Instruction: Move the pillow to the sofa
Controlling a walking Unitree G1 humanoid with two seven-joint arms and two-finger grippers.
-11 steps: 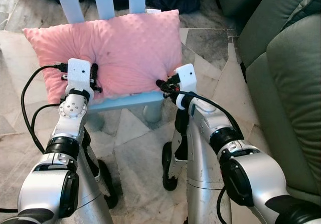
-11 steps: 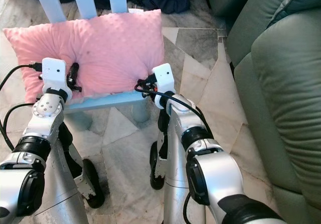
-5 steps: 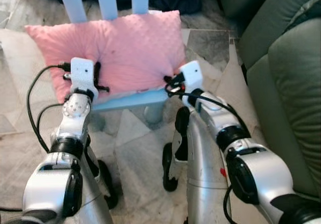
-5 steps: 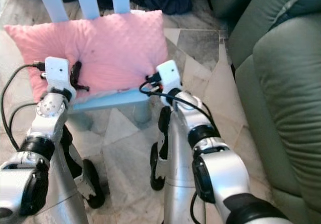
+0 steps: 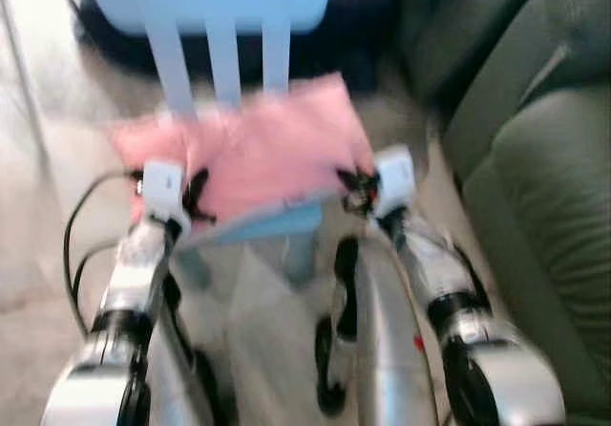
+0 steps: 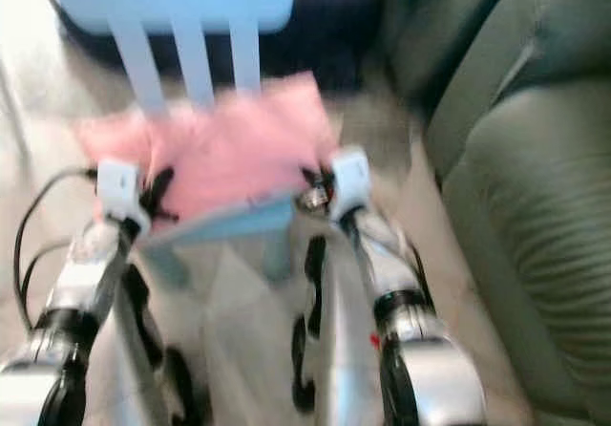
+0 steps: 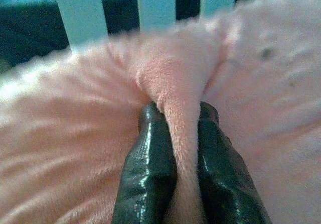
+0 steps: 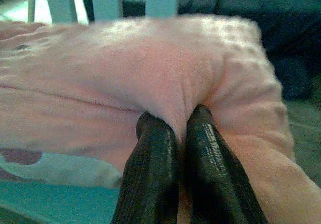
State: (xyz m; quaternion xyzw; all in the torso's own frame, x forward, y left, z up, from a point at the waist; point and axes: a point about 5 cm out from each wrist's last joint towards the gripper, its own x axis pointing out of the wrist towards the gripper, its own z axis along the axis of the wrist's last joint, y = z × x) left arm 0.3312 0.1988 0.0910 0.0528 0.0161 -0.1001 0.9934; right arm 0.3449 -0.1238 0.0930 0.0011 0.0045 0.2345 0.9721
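**Pink pillow over blue chair, pinched by both end effectors**

Your items, left to right; both head views are blurred.

1. Left end effector (image 7: 179, 133): you have its 2 black fingers (image 7: 145, 169) closed on a raised fold of the pillow, at the pillow's left front.
2. Pillow (image 5: 258, 154): pink, plush, being lifted off the seat of the light blue chair (image 5: 224, 6), against its 3 back slats.
3. Right end effector (image 8: 178, 133): your 2 fingers are clamped on a pinch of pillow fabric near its right front corner.
4. Sofa (image 5: 544, 168): grey-green, on your right, apart from the chair across a strip of pale floor (image 5: 43, 254).
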